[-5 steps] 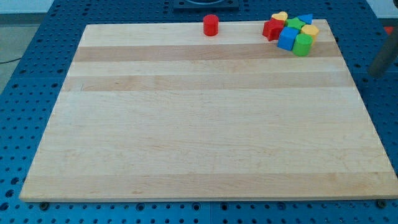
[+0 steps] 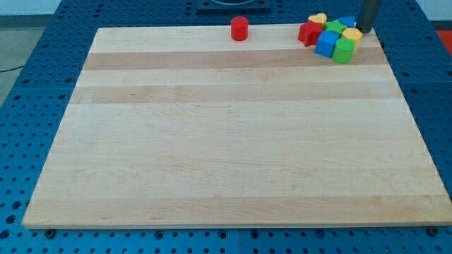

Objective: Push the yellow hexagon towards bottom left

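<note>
The yellow hexagon (image 2: 352, 34) lies in a tight cluster of blocks at the board's top right corner. My tip (image 2: 365, 31) is at the cluster's right edge, just to the right of and slightly above the yellow hexagon; I cannot tell whether they touch. A blue block (image 2: 347, 22) lies to the left of the rod, above the hexagon. A green block (image 2: 343, 50) lies right below the hexagon, and a blue cube (image 2: 326, 44) is at its lower left.
The cluster also holds a yellow heart (image 2: 318, 19), a red block (image 2: 309, 33) and a second green block (image 2: 335, 27). A red cylinder (image 2: 239, 28) stands alone at the top edge of the wooden board (image 2: 233, 141).
The rod has moved from off the board at the view's right, up and left to the right edge of the cluster. The blocks have not visibly moved.
</note>
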Tool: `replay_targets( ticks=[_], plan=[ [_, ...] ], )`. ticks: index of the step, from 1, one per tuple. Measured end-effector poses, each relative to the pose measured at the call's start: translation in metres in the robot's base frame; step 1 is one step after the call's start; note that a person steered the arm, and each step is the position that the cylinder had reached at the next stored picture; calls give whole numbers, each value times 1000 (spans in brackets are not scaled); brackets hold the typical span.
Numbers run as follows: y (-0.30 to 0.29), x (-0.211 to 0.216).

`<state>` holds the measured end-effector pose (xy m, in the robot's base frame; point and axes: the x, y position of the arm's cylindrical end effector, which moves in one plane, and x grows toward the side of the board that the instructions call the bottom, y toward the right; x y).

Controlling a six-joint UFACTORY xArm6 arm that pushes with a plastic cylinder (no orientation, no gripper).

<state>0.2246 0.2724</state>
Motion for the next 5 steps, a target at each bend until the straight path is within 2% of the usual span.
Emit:
replay_targets(
  ticks=[1, 3, 5],
  plan=[
    [-5, 15],
    [-53, 14],
    [-55, 51]
  ],
)
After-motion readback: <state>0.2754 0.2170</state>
